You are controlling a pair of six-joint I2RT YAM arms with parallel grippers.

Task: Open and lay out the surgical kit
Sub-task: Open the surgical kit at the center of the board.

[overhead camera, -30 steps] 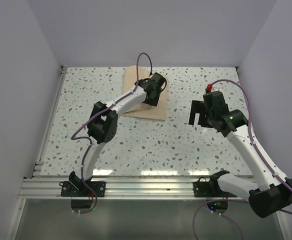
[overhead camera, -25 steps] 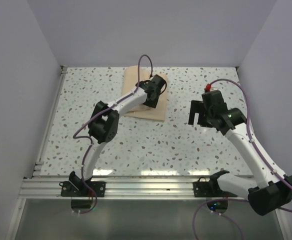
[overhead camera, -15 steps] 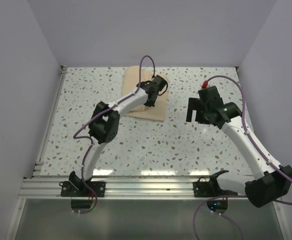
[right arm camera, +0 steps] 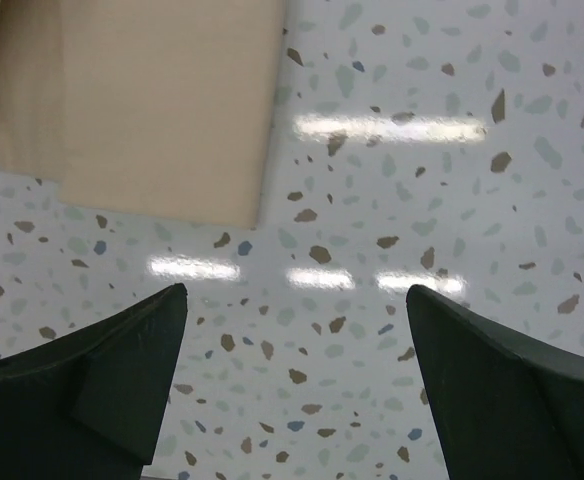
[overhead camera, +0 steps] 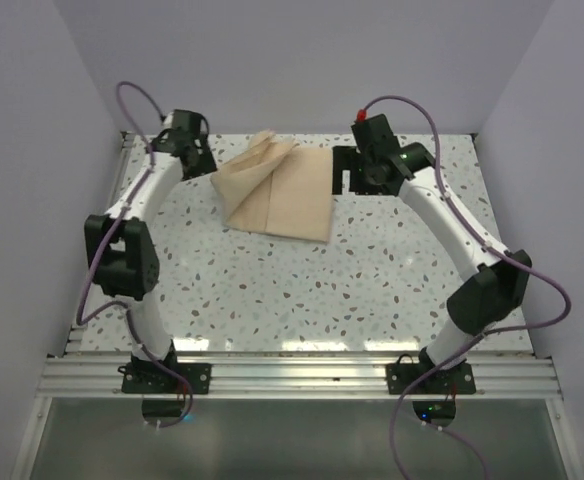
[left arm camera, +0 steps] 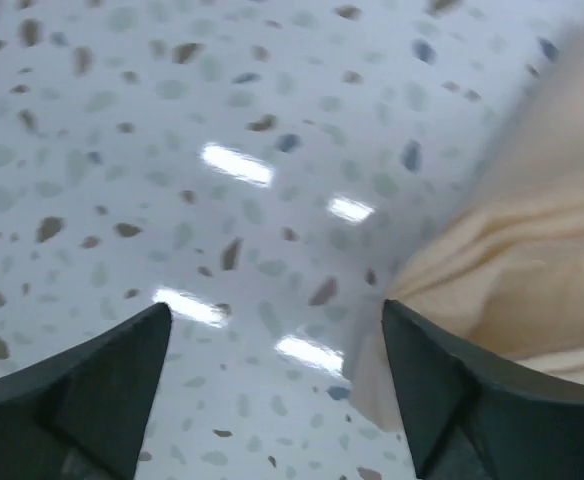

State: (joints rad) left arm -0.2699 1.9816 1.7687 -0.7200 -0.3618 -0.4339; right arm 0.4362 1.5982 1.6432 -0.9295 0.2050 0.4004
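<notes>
Gaping wide and empty, left end effector and right end effector flank the cloth wrap.

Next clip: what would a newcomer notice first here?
The tan cloth wrap lies at the far middle of the speckled table, with one flap bunched toward its left side and no instruments showing. The left tool and right tool flank it, both open and empty.
</notes>
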